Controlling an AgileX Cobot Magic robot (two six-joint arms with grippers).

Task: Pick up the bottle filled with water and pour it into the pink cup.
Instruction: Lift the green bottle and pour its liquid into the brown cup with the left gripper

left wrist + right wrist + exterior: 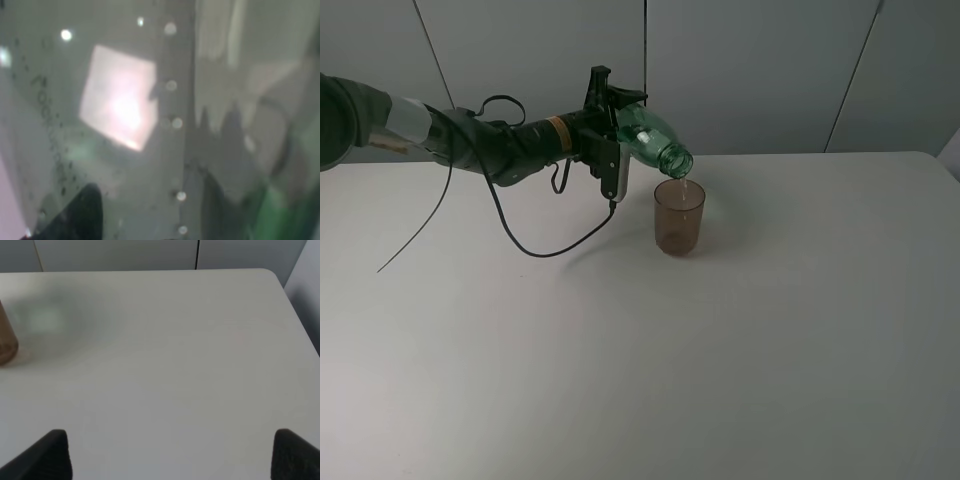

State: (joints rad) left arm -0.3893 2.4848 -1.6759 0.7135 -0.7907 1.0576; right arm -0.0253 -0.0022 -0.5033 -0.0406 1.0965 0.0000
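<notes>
Fingertips (pixel 47 455) of the right gripper (pixel 170 457) set wide apart, over the white table (pixel 175 350). The pink cup (pixel 6 340) stands on it, cut off by the frame edge — faint greenish blur beside it.

I log the bottle (pixel 655 138) as transparent green. Pink cup (pixel 678 218): translucent brownish-pink, uniform. Table (pixel 740 360): flat off-white. Left gripper (pixel 618 125) black; arm (pixel 500 145) dark with one orange band (pixel 556 130). Cable (pixel 535 250) black. Right gripper (pixel 170 457) fingertips (pixel 47 457) black. Wall (pixel 760 70): pale grey panels, dark seams.
</notes>
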